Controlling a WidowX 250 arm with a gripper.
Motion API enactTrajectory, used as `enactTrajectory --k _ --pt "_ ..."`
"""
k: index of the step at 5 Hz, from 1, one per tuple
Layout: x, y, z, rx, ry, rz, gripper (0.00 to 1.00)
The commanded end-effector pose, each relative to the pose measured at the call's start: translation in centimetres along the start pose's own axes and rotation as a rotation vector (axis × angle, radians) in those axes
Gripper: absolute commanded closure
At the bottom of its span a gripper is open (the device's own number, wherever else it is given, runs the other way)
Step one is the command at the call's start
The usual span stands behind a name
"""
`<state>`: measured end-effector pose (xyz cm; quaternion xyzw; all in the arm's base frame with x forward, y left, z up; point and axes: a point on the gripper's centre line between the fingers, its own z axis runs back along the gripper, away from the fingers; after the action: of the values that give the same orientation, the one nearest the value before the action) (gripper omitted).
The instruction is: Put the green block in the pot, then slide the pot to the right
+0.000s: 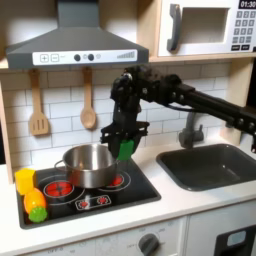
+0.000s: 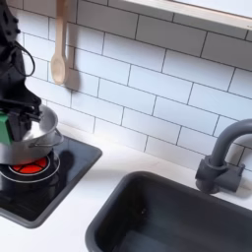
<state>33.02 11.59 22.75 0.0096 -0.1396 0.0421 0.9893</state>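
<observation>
1. First exterior view: the green block [image 1: 125,149] hangs in the air, pinched between the gripper [image 1: 124,147] fingers, just above and beside the rim of the pot [image 1: 90,165] on the side toward the first exterior view's right. It is clear of the stove and not yet inside the pot.
2. In the second exterior view the same green block [image 2: 5,128] shows at the second exterior view's left edge, low on the dark arm, close over the pot's [image 2: 32,135] metal wall.
3. The pincer is closed on the block; it carries it lifted, with nothing else touching it.
4. The pot stands on the black hob [image 1: 137,187], over the rear burner, with a red burner ring [image 1: 60,188] in front of it toward the first exterior view's left.
5. The step in hand looks like the carry toward the pot. The next move calls for shifting the block a little further over the pot's opening, then lowering and letting go so it drops inside rather than striking the rim.
6. Sliding the pot comes after that.
7. Further out, a yellow block [image 1: 25,180] and a green-and-orange toy vegetable [image 1: 36,205] lie at the hob's near corner; the sink [image 1: 211,166] lies well apart, toward the first exterior view's right.
</observation>
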Motion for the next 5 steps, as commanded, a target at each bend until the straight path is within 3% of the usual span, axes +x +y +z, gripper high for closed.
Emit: enactTrajectory --k 1,5 --pt "1.7 1.5 -0.8 0.019 -0.034 0.018 1.0" --pt "5.6 2.5 -2.8 0.057 -0.1 0.095 1.0"
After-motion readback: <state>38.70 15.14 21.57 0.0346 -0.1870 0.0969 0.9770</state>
